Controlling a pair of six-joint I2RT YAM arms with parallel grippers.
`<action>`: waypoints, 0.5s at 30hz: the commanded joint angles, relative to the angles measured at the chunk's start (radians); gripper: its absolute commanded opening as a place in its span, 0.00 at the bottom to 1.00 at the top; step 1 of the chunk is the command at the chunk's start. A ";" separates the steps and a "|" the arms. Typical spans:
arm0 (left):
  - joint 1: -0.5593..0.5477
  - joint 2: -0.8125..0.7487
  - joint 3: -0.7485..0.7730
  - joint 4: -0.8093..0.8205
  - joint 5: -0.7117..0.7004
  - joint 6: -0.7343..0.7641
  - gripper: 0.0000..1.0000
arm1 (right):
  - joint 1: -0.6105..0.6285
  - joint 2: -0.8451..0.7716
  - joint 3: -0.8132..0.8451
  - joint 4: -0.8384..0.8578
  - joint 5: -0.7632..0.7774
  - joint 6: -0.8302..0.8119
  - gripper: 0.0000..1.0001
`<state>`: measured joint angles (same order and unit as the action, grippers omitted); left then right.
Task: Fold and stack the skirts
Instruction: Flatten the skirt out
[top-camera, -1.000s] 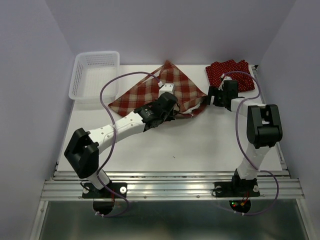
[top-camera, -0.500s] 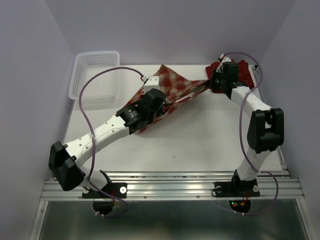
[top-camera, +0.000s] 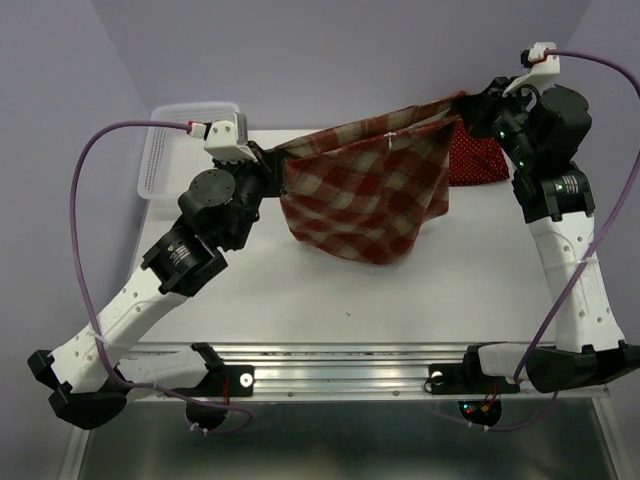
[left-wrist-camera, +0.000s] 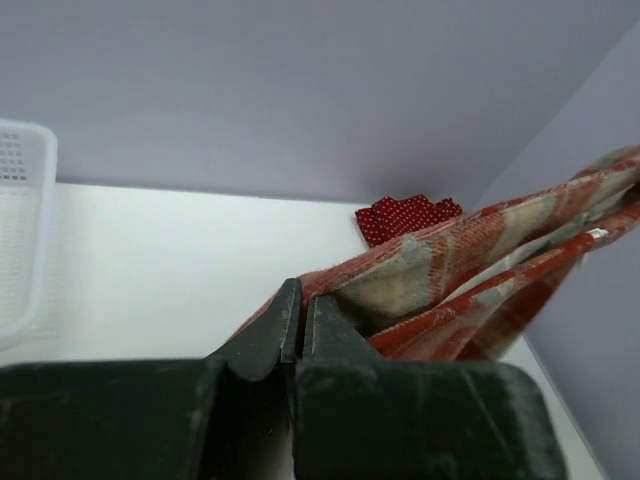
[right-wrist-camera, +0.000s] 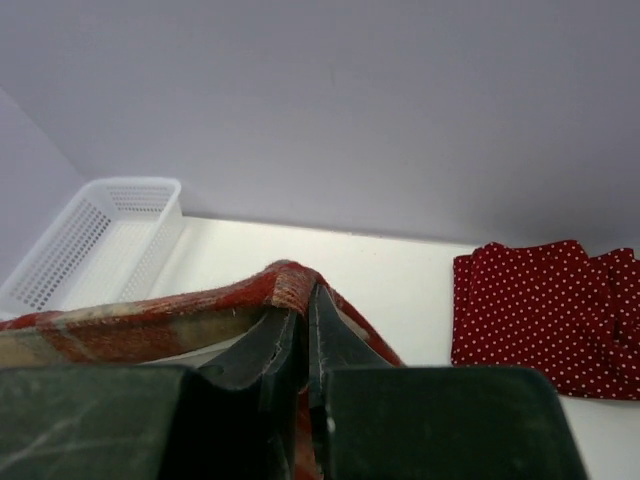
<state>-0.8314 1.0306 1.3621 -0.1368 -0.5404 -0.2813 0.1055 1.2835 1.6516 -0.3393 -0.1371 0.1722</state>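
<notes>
The red-and-cream plaid skirt (top-camera: 365, 195) hangs stretched in the air between both arms, its lower edge sagging toward the table. My left gripper (top-camera: 277, 158) is shut on its left top corner; in the left wrist view the plaid skirt (left-wrist-camera: 480, 265) runs away from the closed gripper (left-wrist-camera: 302, 300) to the right. My right gripper (top-camera: 462, 100) is shut on the right top corner, and the plaid skirt (right-wrist-camera: 150, 325) folds over the closed gripper (right-wrist-camera: 305, 300). A folded dark red polka-dot skirt (top-camera: 478, 158) (right-wrist-camera: 545, 315) (left-wrist-camera: 405, 216) lies at the table's back right.
A white mesh basket (top-camera: 170, 160) (right-wrist-camera: 95, 240) (left-wrist-camera: 20, 230) stands at the table's back left. White table (top-camera: 330, 290) lies below the hanging cloth. Purple cables loop above both arms.
Both arms have risen and spread apart, lifting the plaid skirt off the table and pulling it taut. The right gripper closed on the skirt's corner.
</notes>
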 joint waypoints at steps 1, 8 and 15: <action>0.101 -0.031 0.032 0.029 -0.340 0.172 0.00 | -0.119 0.045 0.054 0.002 0.403 -0.102 0.08; 0.468 0.287 0.210 -0.013 0.109 0.139 0.00 | -0.119 0.292 0.247 -0.009 0.231 -0.142 0.08; 0.612 0.592 0.802 -0.169 0.208 0.185 0.00 | -0.119 0.599 0.742 0.023 0.108 -0.096 0.08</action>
<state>-0.3458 1.6791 1.9205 -0.2386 -0.1650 -0.1986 0.1051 1.8854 2.1757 -0.4259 -0.2192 0.1093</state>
